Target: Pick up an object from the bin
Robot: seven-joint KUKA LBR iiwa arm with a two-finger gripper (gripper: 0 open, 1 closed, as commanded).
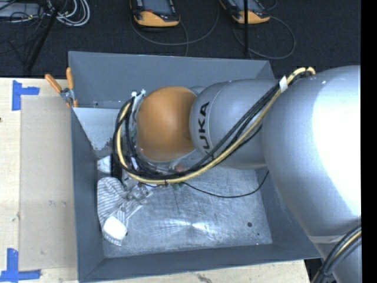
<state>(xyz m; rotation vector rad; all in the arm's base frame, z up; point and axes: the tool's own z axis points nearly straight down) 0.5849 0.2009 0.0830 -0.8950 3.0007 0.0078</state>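
My gripper [136, 191] is low in the bin's left part, mostly hidden under the arm's orange cover. Its metal tip shows just above a clear, slim thing with a white cap [115, 229], which lies slanted toward the front left corner. A grey-and-white checked cloth [108, 192] lies bunched against the left wall, right beside the gripper's tip. Whether the tip touches either thing is hidden.
A small white thing [104, 164] sits by the left wall behind the cloth. The arm and its cables cover the bin's back and right. The bin's floor shows bare metal from the middle to the front right.
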